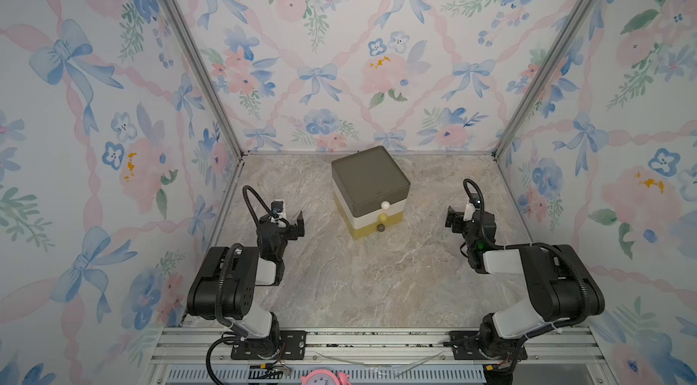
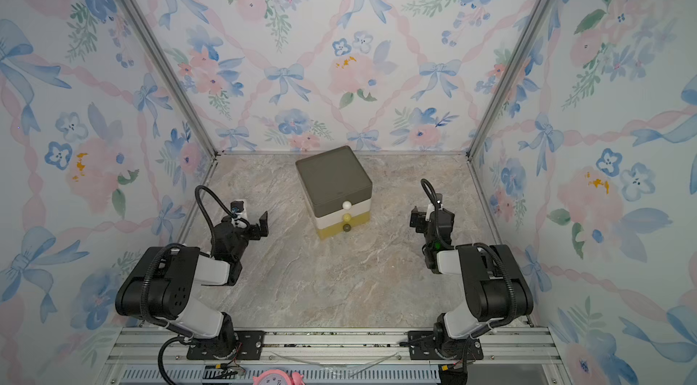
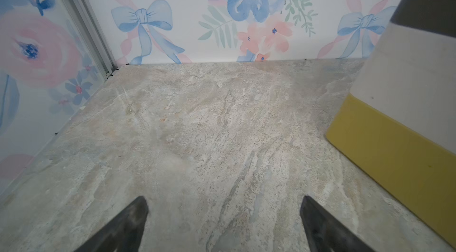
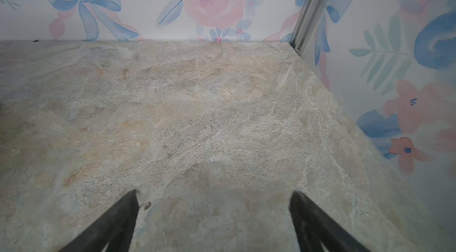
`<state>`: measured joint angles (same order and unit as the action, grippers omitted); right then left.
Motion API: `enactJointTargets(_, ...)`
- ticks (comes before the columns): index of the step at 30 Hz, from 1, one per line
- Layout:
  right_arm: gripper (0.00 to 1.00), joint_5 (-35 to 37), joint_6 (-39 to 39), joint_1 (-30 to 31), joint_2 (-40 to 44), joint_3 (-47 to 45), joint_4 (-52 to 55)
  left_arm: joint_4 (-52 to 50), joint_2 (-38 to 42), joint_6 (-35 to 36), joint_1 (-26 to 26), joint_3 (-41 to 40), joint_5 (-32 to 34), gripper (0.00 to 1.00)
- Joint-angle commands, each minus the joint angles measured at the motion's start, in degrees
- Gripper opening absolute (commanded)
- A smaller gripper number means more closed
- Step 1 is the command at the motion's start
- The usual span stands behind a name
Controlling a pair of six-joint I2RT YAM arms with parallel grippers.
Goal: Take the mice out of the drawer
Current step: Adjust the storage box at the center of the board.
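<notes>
A small three-drawer cabinet [image 1: 369,190] [image 2: 333,187] stands at the back middle of the marble table, with a grey top tier, a white middle one and a yellow bottom one. All its drawers are shut, each with a round knob [image 1: 385,205]. The mice are hidden. My left gripper [image 1: 289,218] [image 2: 255,219] hovers left of the cabinet, open and empty. In the left wrist view its fingers [image 3: 224,200] stand wide over bare table, with the cabinet's side [image 3: 407,90] nearby. My right gripper [image 1: 460,213] [image 2: 423,215] [image 4: 214,193] is right of the cabinet, open and empty.
Flowered walls [image 1: 113,138] close in the table on three sides, with metal posts in the back corners. An aluminium rail [image 1: 377,341] carrying both arm bases runs along the front edge. A pink clock [image 1: 324,379] peeks in below it.
</notes>
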<state>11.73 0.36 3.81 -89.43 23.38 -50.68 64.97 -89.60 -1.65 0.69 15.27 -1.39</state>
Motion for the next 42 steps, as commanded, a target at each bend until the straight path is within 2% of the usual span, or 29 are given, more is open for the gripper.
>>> enactJointTargets(1, 0.96, -0.6, -0.3, 0.0, 1.3, -0.8, 0.3, 0.4, 1.2, 0.8, -0.5, -0.6, -0.7, 0.98)
enactJointTargets(32, 0.96, -0.6, -0.1, 0.0, 1.4, -1.1, -0.4, 0.6, 1.8, 1.1, -0.5, -0.7, -1.5, 0.98)
enactJointTargets(37, 0.96, 1.9, 0.6, 0.1, 8.2, -4.6, -1.4, -2.1, 10.0, 0.1, -0.5, -3.3, 0.2, 0.98)
enactJointTargets(39, 0.96, 3.8, 1.2, -0.2, 13.6, -3.9, 3.8, -8.7, 15.9, -0.6, -0.6, -3.0, 1.1, 0.98)
enactJointTargets(42, 0.96, 3.7, 5.2, -1.8, 22.0, 0.0, 18.2, -19.4, 24.6, -1.3, -0.7, -0.7, 1.2, 0.98)
